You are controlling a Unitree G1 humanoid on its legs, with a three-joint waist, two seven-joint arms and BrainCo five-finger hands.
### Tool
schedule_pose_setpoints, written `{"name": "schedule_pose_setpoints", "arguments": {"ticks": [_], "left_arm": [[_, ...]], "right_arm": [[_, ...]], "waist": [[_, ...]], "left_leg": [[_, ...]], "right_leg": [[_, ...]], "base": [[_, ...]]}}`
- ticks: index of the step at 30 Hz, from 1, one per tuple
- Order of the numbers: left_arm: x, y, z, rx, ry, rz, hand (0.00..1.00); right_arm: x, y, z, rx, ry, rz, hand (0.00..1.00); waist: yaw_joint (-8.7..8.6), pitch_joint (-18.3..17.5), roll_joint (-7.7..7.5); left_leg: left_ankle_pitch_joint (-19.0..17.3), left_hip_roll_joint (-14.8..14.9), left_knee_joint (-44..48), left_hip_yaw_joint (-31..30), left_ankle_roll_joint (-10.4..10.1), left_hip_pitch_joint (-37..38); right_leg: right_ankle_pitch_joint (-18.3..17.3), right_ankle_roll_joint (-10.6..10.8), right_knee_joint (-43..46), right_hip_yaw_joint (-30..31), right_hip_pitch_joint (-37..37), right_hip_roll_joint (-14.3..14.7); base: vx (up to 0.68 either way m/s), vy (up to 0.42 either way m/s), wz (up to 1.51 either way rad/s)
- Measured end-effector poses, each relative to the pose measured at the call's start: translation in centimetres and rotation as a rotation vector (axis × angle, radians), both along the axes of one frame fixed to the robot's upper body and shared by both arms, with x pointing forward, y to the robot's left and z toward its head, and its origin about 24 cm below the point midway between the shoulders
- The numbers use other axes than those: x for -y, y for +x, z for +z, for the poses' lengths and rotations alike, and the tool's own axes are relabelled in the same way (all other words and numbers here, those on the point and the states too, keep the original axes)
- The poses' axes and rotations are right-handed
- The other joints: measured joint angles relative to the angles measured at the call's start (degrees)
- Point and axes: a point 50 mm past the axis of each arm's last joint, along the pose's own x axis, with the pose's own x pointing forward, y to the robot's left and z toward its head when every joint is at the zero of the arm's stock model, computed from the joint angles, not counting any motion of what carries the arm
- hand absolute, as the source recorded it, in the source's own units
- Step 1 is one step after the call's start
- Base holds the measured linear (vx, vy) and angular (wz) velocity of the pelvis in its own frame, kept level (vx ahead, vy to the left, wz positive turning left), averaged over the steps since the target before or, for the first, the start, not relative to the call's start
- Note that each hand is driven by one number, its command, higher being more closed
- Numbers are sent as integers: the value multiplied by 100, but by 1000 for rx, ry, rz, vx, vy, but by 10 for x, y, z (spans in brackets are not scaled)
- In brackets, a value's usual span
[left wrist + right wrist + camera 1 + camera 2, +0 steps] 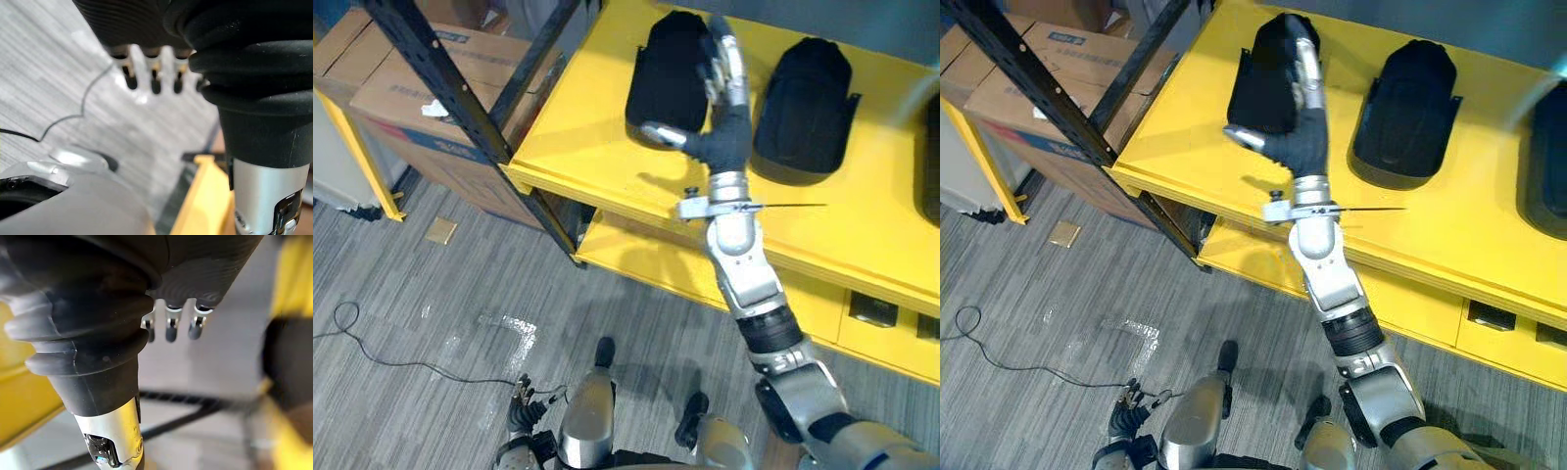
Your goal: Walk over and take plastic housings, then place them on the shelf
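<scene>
1. Left eye view, upper middle of the frame: the right hand (pixel 729 98) reaches up over the yellow shelf (pixel 597 108). Its fingers are straight and spread and its thumb sticks out toward frame left. It grips nothing.
2. Those fingers lie along the right flank of the leftmost housing (pixel 666 69), a black domed shell lying flat on the shelf top. I cannot tell whether they touch it or hang just above it. My guess is that the flat, open pose suits steadying or nudging the shell rather than lifting it.
3. The middle housing (pixel 803 108) lies to the right of the hand, and a third housing (pixel 1547 166) is cut off by the right edge. All three lie dome-up in a row with gaps between them, probably so each rests stably and a hand can fit between.
4. The left hand (pixel 522 406) hangs low at the bottom left, above the grey floor (pixel 431 294). In the left wrist view its fingers look loose and empty.
5. Cardboard boxes (pixel 401 78) sit at the upper left, behind a black upright (pixel 440 83).
</scene>
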Motion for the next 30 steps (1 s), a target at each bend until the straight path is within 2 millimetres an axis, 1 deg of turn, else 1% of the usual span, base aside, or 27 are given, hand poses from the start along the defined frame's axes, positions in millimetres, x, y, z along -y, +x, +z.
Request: {"name": "schedule_pose_setpoints", "arguments": {"ticks": [2,7,8,12,17,22,30], "left_arm": [[0,-1,-1,-5,7,6,0],[0,-5,-4,-19,18,2,0],[-1,-7,-6,-31,38,-4,0],[-1,-5,-4,-16,82,-30,0],[-2,-3,-5,-19,90,-40,0],[-3,-3,-5,-20,98,-49,0],[-3,-3,-5,-25,102,-46,0]], "right_arm": [[2,9,-14,-82,-36,-30,0],[0,16,-24,-154,-58,-40,0],[-2,19,-29,-183,-74,-34,0],[-8,21,-36,-227,-109,-9,0],[-16,25,-39,-256,-151,15,0],[-18,29,-43,-293,-144,54,0],[-31,28,-42,-264,-182,102,0]], "waist": [[14,0,-1],[17,-1,-2],[23,-11,-21],[25,-13,-26],[25,-14,-26],[29,-16,-32],[21,-18,-34]], "left_leg": [[3,27,-58,93,-1,80],[10,33,-106,110,-10,128],[40,32,-190,127,-23,179],[44,37,-206,133,-24,171],[58,37,-241,135,-35,166],[71,35,-273,148,-38,153],[71,32,-269,149,-39,74]], "right_leg": [[43,-9,-61,65,29,15],[46,-11,-81,84,58,20],[53,-7,-106,116,77,22],[62,-12,-129,119,73,31],[62,-12,-127,120,50,30],[62,-12,-118,128,11,27],[58,-17,-78,132,-88,18]], "base": [[7,-9,-17],[2,-2,-2],[0,0,0],[0,0,0],[0,0,0],[0,0,0],[0,0,0]]}}
